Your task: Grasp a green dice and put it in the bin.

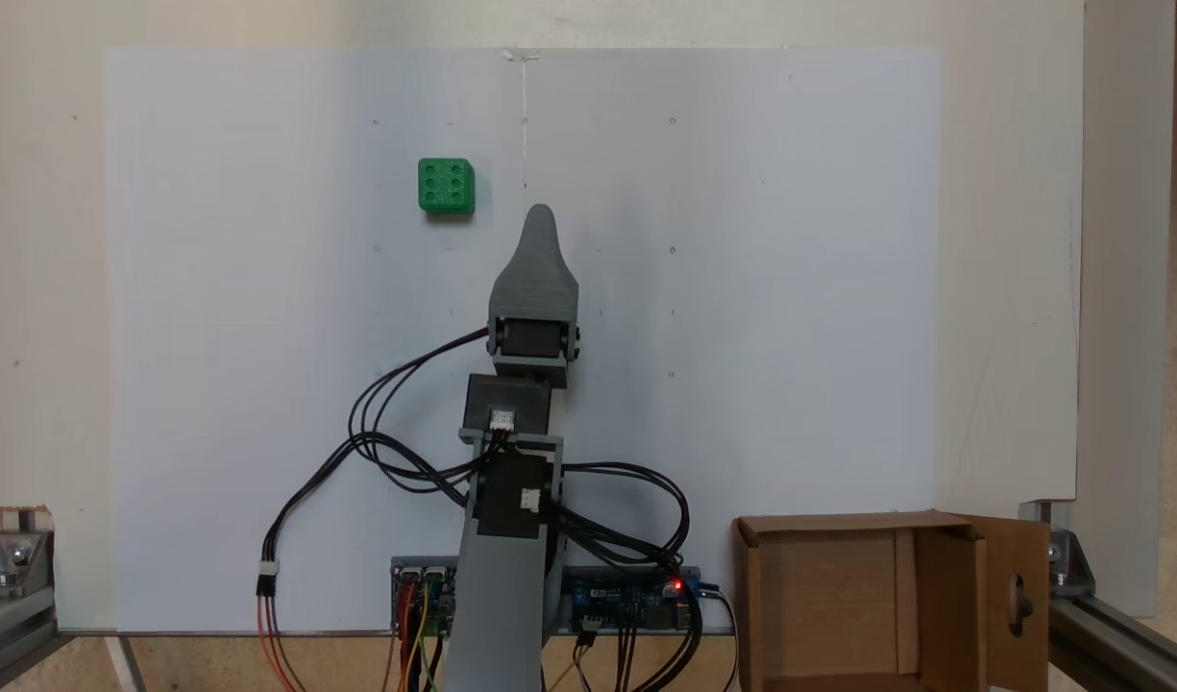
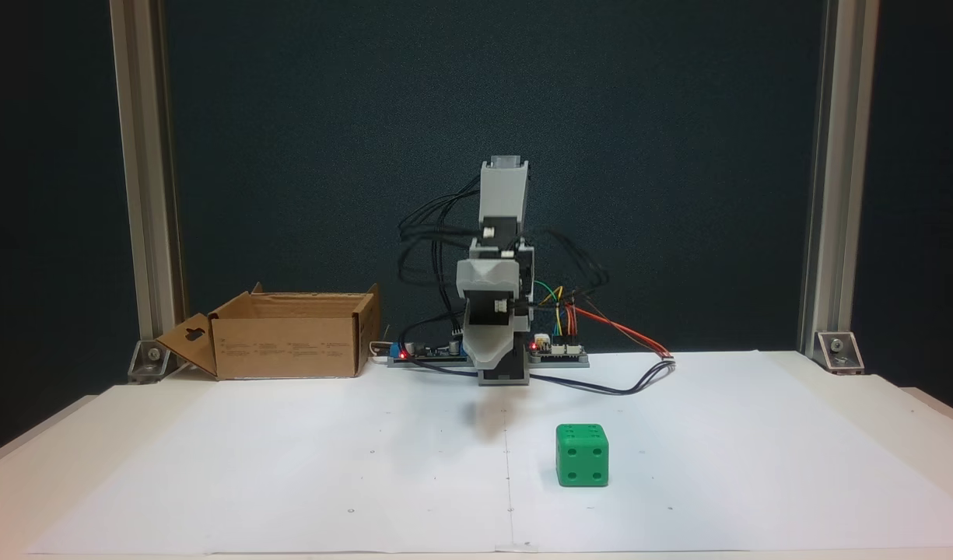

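A fixed view, green dice [image 1: 446, 185] square-on on open white desk [image 1: 790, 288], six pips up, well clear of edges, jaws' opening cannot be told, gripper [image 1: 540, 216] beside it, bin [image 1: 876, 605] well apart.

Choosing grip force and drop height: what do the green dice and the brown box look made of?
The small green dice looks like hard moulded plastic: even colour, rounded edges, recessed pips. The brown open box looks like matte corrugated cardboard: folded flaps, a cut-out in one flap.
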